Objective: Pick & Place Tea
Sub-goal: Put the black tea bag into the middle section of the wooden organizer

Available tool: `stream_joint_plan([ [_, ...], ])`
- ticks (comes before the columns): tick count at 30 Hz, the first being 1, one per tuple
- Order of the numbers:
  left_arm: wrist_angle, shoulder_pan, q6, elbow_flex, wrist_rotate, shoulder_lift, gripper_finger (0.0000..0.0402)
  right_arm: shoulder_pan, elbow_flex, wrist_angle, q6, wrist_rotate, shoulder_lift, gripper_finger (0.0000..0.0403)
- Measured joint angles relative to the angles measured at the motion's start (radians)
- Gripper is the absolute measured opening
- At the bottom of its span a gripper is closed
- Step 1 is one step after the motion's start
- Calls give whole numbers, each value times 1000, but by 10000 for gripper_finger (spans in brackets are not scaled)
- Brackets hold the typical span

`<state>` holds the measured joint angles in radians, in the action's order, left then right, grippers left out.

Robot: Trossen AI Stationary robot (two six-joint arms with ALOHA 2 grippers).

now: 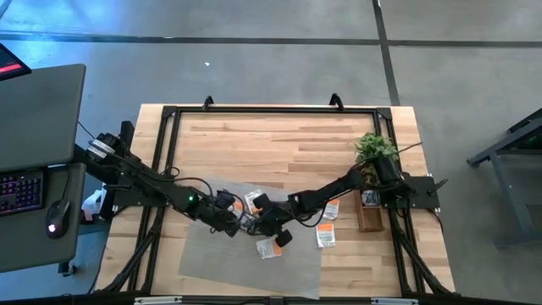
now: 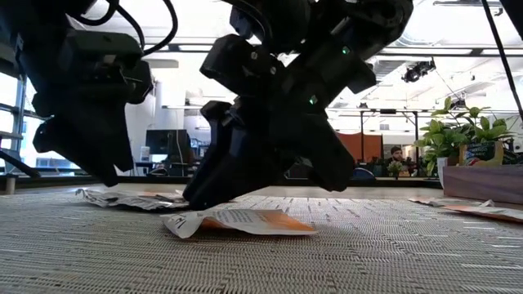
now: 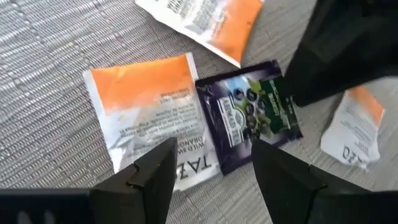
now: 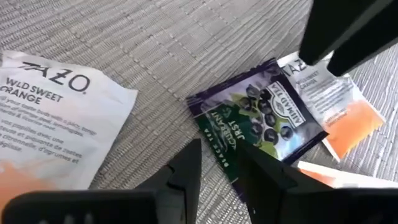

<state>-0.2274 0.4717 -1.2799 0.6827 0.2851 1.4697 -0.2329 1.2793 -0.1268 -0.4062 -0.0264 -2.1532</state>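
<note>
Right wrist view: black sachet point(image 4: 258, 121) just beyond right end effector point(image 4: 219, 163)

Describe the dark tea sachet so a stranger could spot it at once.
On the woven grey mat, find where both arms meet. There lies a small black-purple square sachet printed with berries, touching a white-and-orange sachet. It is the only dark packet among pale ones.

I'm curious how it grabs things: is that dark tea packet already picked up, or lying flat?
Lying flat on the grey mat. The dark tea packet rests between white-and-orange packets, and both wrist views show open fingers above it.
</note>
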Motion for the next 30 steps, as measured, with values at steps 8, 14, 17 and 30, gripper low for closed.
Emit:
stream_joint_plan([
  [8, 87, 0, -79, 0, -12, 82, 204, 5, 0, -7, -19, -5, -5, 79],
  [14, 141, -14, -83, 5, -39, 114, 204, 7, 0, -12, -23, -1, -5, 86],
  [17, 165, -22, -62, 3, -52, 115, 204, 11, 0, -13, -23, 1, -5, 92],
  [30, 218, -51, 69, 0, -108, 119, 99, 11, 0, -13, -22, 38, -6, 94],
])
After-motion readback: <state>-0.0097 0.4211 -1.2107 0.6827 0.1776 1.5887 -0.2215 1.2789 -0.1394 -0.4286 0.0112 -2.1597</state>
